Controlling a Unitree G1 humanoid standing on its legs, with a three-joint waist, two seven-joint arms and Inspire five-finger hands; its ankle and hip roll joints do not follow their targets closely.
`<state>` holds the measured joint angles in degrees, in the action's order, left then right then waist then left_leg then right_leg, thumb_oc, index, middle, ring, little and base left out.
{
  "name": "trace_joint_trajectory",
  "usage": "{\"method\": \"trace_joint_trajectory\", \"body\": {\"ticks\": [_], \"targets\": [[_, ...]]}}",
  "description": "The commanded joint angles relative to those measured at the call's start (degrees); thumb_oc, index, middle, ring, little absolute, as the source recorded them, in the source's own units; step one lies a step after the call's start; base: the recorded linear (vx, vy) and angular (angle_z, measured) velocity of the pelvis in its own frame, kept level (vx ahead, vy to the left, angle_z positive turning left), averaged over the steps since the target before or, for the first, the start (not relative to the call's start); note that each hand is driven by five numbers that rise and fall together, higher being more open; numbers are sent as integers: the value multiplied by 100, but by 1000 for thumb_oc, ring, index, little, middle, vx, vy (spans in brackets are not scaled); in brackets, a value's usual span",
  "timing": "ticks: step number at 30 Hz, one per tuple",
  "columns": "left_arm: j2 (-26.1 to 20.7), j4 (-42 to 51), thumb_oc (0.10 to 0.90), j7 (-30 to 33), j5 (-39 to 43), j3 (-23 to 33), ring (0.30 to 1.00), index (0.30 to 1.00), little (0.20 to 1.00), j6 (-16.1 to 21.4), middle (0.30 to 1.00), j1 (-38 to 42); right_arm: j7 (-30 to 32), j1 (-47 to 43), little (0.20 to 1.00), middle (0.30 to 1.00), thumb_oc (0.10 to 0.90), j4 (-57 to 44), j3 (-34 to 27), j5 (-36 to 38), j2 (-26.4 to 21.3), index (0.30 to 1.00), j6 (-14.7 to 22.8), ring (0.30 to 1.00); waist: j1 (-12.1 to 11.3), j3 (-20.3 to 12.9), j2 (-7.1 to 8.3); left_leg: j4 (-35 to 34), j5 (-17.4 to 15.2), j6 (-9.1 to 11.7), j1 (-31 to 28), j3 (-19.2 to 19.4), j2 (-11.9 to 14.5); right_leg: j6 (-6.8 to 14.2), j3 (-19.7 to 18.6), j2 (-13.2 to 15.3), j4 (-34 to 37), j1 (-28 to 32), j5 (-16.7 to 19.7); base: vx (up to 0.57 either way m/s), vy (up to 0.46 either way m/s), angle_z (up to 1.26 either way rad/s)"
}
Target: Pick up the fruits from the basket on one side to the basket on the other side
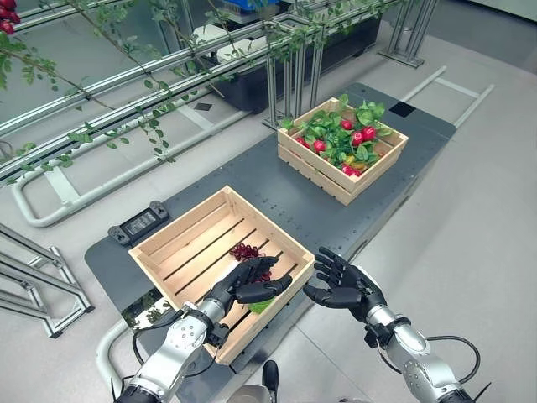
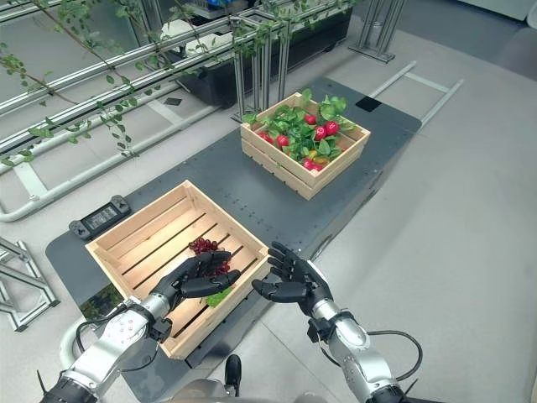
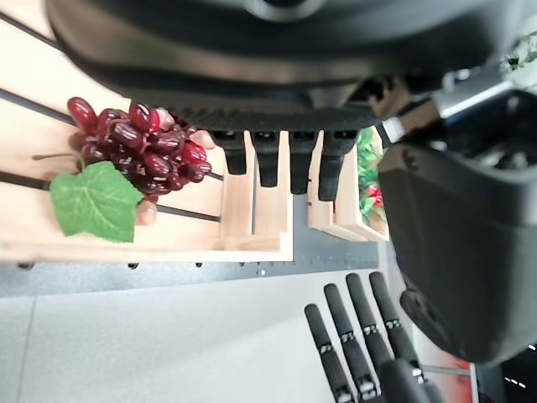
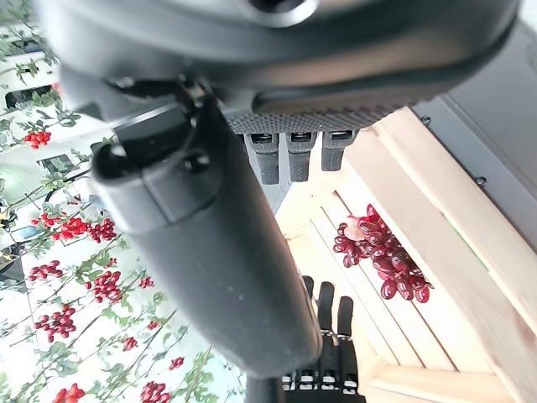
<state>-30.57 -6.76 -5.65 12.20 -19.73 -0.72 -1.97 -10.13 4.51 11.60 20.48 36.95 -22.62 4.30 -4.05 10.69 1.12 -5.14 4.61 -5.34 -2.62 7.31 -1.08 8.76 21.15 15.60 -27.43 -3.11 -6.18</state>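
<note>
1. Pale wooden slats form the near crate [image 1: 180, 243], which stands on the dark bench [image 1: 268, 189]; a bunch of dark red grapes [image 1: 244, 250] with a green leaf [image 3: 96, 200] lies on its slatted floor, toward the crate's right side.
2. The left hand [image 1: 252, 281] hovers over the near crate's right part, just beside the grapes; its fingers are straight and spread, its thumb stands out, and it holds nothing.
3. The right hand [image 1: 344, 284] hangs just past the near crate's right corner, off the bench's edge and above the floor; its fingers are fanned apart and empty, the palm facing the left hand.
4. The far crate [image 1: 323, 164], also of pale wood, sits well apart at the bench's far end; it holds green leaves [image 1: 331, 134] and red fruits [image 1: 362, 134].
5. A small black controller [image 1: 138, 222] rests on the bench just beside the near crate's far left side.
</note>
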Motion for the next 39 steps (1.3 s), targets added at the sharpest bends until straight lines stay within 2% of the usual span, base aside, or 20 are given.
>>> {"method": "trace_joint_trajectory", "body": {"ticks": [1,2,3,6,7,8,10,13,17,18,20,24,27,30,31,34,36,39], "targets": [[-144,439,800,105,155,164,900,900,900,423,900,524,-332,-245,900,900,800,-746,-171,328,59,900,674,900,42,-6,82,186,-491,319,-126,-231,-151,59,-568,-373,747,-244,1174,45,-98,43],[-146,442,800,130,186,148,900,900,900,412,900,546,-354,-233,900,900,800,-747,-165,330,58,900,710,900,70,-14,94,202,-497,322,-102,-269,-155,52,-650,-412,949,-264,1197,68,-161,51],[-119,447,800,194,182,101,900,900,900,374,900,616,-421,-181,900,900,800,-768,-154,323,60,900,785,900,160,-21,123,238,-558,331,-91,-373,-158,30,-940,-489,1720,-234,1220,79,-206,47],[-74,404,800,320,50,31,900,900,900,409,900,678,-424,-213,900,900,800,-770,-142,276,54,900,887,900,265,-38,180,241,-696,318,-77,-608,-192,118,-1570,-490,2839,-233,1610,112,-267,56],[-66,376,800,301,48,67,900,900,900,469,900,662,-408,-242,900,900,800,-786,-168,209,29,900,907,900,329,-28,178,258,-779,302,-116,-732,-177,145,-1883,-511,2997,-266,1705,151,-340,65],[-80,356,800,284,18,103,900,900,900,523,900,644,-394,-246,900,900,800,-803,-190,205,24,900,904,900,357,-22,176,266,-814,302,-140,-801,-144,147,-1988,-543,2908,-288,1665,136,-334,83],[-116,326,800,339,-82,163,900,900,900,570,900,585,-414,-226,900,900,800,-853,-237,298,2,900,844,900,384,-31,190,257,-754,345,-141,-881,13,139,-1985,-681,2747,-179,1399,119,-357,104],[-151,401,800,501,-150,246,900,900,900,594,900,434,-438,-190,900,900,800,-1014,-304,215,-130,900,744,900,404,-72,248,198,-662,493,-222,-844,255,48,-1907,-823,2896,17,1245,124,-318,69],[-177,532,800,657,-219,436,900,900,900,514,900,286,-407,-137,900,900,800,-1150,-410,189,-224,900,568,900,407,-102,285,382,-571,687,-94,-551,528,-123,-1685,-919,3083,276,1119,94,-230,26],[-148,475,800,647,-274,451,900,900,900,607,900,341,-235,-98,900,900,800,-1228,-462,167,-247,900,579,900,428,-98,289,453,-486,749,43,-289,635,-166,-1491,-903,3141,330,1100,28,-134,42],[-111,403,800,742,-473,405,900,900,900,712,900,455,-129,-100,900,900,800,-1143,-502,191,-238,900,672,900,462,-101,257,372,-396,799,99,-102,704,-200,-1321,-899,3205,368,1085,29,-79,58],[-97,277,800,1363,-1075,407,900,900,900,860,900,607,-67,-206,900,900,800,-928,-497,140,-217,900,732,900,468,-135,157,61,-259,841,74,-253,698,-222,-1261,-912,3243,361,1031,43,35,32],[-315,260,800,2031,-2115,740,900,900,900,915,900,580,-168,-14,900,900,800,-1036,-574,200,-249,900,573,900,515,-209,96,14,-307,856,85,-345,639,-205,-1275,-887,3243,337,997,96,99,3],[-571,199,800,2380,-2867,928,900,900,900,938,900,533,-222,195,900,900,800,-1136,-633,285,-296,900,466,900,567,-240,80,14,-350,860,57,-325,607,-183,-1312,-853,3243,334,987,111,93,1],[-854,152,800,2587,-3249,1119,900,900,900,825,900,479,-298,407,900,900,800,-1156,-696,282,-340,900,455,900,635,-245,67,14,-389,847,7,-285,590,-156,-1336,-832,3223,356,969,104,95,0],[-1101,-96,800,3029,-3521,1227,900,900,900,632,900,512,-307,634,900,900,800,-1192,-815,203,-389,900,351,900,745,-236,56,14,-434,823,-5,-239,565,-123,-1378,-822,3145,312,933,81,90,1],[-1153,-222,800,3302,-3640,1255,900,900,900,590,900,529,-312,727,900,900,800,-1185,-857,110,-426,900,319,900,795,-209,56,14,-447,814,-9,-206,553,-115,-1422,-825,3083,257,909,34,74,-3],[-1203,-451,800,3690,-3771,1185,900,900,900,263,900,742,-279,757,900,900,800,-1103,-886,0,-580,900,290,900,894,-18,83,14,-427,792,28,-117,555,-96,-1549,-838,2878,36,857,-29,54,-7]]}}
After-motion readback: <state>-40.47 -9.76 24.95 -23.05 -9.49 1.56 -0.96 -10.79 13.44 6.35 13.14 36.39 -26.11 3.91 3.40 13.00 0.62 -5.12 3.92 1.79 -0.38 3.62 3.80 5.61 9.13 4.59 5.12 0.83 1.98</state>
